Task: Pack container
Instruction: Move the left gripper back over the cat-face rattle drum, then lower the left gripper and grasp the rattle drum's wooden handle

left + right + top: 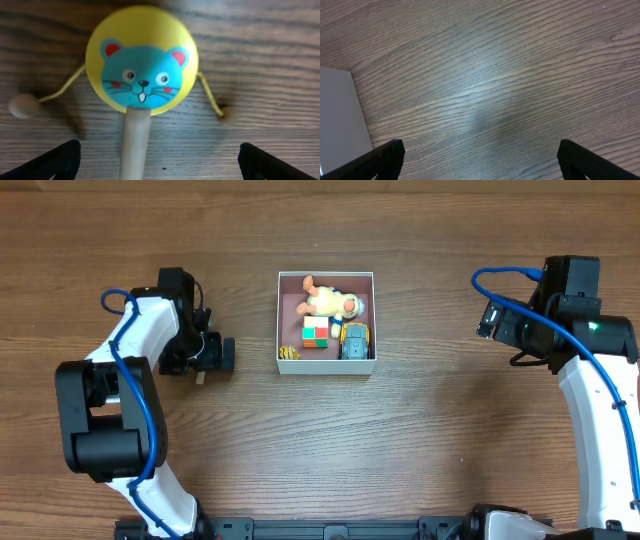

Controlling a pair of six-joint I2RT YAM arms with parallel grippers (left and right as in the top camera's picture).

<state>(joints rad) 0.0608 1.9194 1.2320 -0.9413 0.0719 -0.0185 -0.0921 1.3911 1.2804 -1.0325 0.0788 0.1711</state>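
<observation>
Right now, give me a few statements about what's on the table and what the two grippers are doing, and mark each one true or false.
1. The container holds several toys, among them a colour cube. True.
2. The left gripper is shut on the drum toy. False: its fingers stand wide apart on either side of the wooden handle, not touching it.
3. The drum toy lies on the table, outside the container. True.
4. The right gripper holds a yellow car. False: it is open over bare wood, and the yellow car lies in the container.
</observation>
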